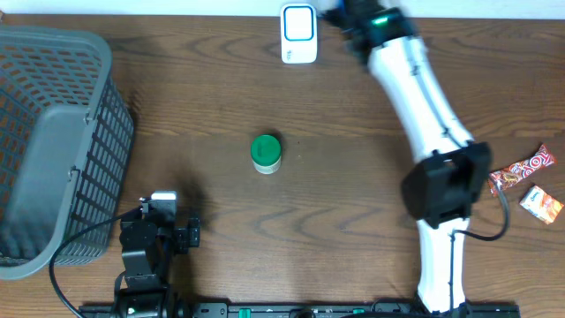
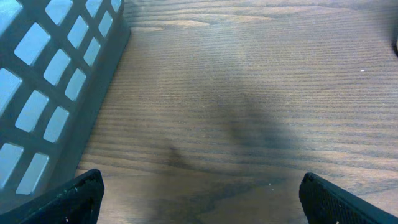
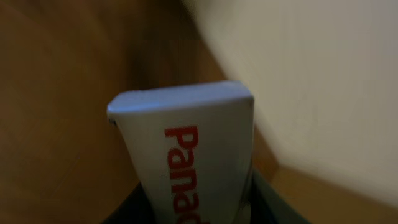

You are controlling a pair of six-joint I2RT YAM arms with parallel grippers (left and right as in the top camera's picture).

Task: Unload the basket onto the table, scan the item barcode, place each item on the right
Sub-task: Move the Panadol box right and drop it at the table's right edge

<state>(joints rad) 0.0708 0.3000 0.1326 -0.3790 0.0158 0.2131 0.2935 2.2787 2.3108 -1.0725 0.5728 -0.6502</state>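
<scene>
Red-lettered white box [image 3: 186, 149] clamped in right gripper [image 3: 199, 205].
It juts out from between the jaws; left gripper [image 2: 199, 199] stands wide open.

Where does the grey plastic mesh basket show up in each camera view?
Overhead: the grey plastic mesh basket fills the left edge of the brown wooden table.
Left wrist: its lattice wall crosses the upper left corner.
Right wrist: not in it; a white box with red lettering fills the middle.
Shared landmark: the table's brown wood, blurred in the right wrist view.
</scene>
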